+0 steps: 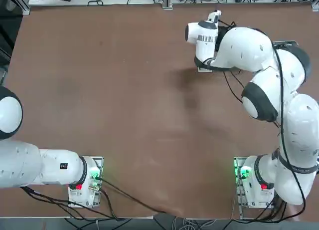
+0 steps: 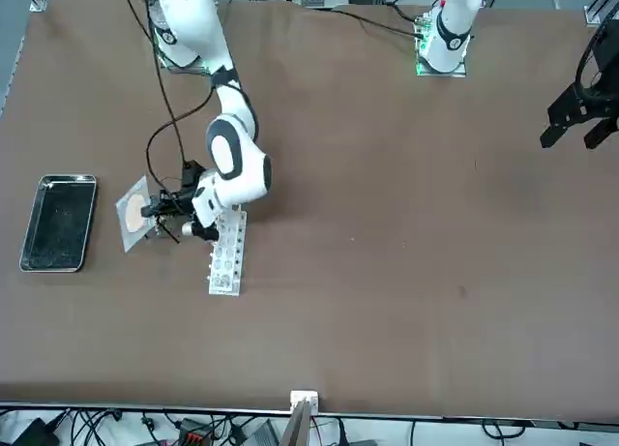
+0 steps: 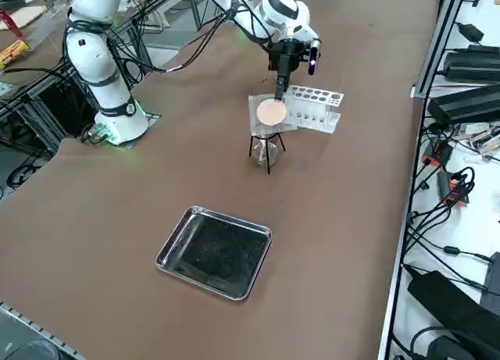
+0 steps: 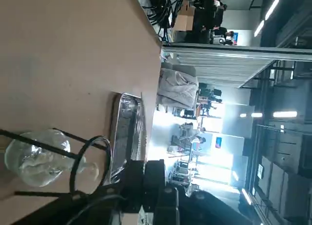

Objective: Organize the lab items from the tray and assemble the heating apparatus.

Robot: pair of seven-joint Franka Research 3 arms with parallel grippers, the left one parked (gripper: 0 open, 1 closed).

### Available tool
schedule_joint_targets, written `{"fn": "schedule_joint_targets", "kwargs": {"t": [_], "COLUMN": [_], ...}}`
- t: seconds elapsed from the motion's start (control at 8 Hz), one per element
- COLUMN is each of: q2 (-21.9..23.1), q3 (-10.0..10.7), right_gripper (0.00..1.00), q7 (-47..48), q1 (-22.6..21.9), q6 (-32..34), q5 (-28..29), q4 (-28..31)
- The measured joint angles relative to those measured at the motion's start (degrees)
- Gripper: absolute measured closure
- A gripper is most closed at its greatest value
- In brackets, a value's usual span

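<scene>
The right gripper (image 3: 279,90), clamped on an edge of the mesh (image 3: 271,112), is holding it at the top of the ring stand (image 3: 266,147), under which the glass burner (image 3: 264,152) is sitting. The tray (image 3: 215,252) is lying empty, well apart on the surface (image 3: 117,204). Judged from this, only seating and releasing the mesh is remaining.

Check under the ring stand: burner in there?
Yes: the glass burner sits inside the ring stand. The right gripper, shut on the mesh, holds it tilted above, hiding the ring from above.
</scene>
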State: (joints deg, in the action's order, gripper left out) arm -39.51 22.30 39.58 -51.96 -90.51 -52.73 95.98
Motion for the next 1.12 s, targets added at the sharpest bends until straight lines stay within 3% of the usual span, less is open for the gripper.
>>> {"fn": "schedule_joint_targets", "kwargs": {"t": [1.12], "q2": [-2.12], "q3": [0.09], "right_gripper": [0.97], "q7": [2.71], "q1": [-0.29], "q6": [-0.52], "q5": [-0.80], "q4": [0.17]}}
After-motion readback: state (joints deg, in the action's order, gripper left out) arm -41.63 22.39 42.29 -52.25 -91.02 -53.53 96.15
